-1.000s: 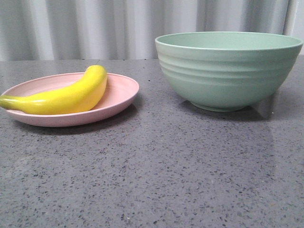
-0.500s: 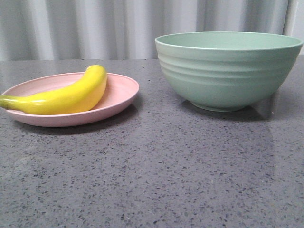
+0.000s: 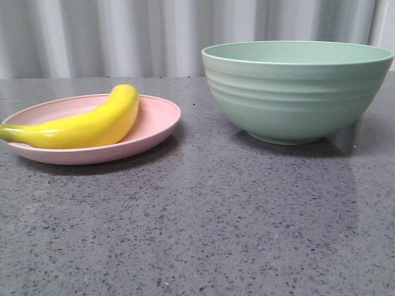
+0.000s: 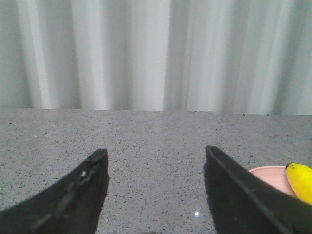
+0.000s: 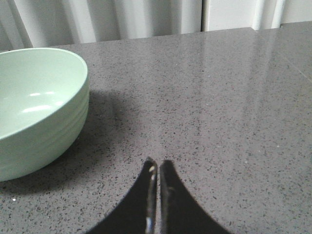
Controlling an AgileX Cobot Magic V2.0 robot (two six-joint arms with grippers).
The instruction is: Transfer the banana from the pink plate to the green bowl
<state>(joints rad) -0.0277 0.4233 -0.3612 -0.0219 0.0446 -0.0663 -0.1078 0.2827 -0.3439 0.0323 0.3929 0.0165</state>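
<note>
The yellow banana [image 3: 86, 125] lies on the pink plate [image 3: 157, 120] at the left of the front view, its greenish stem toward the left edge. The green bowl [image 3: 296, 92] stands at the right, empty as far as I see. No gripper shows in the front view. In the left wrist view my left gripper [image 4: 155, 155] is open and empty over bare table, with the plate's rim [image 4: 265, 173] and the banana's tip [image 4: 301, 180] beside its one finger. In the right wrist view my right gripper [image 5: 158, 164] is shut and empty, beside the bowl [image 5: 34, 107].
The grey speckled table [image 3: 203, 222] stretches in front of the plate and bowl. A pale pleated curtain [image 3: 123, 37] hangs behind the table's back edge.
</note>
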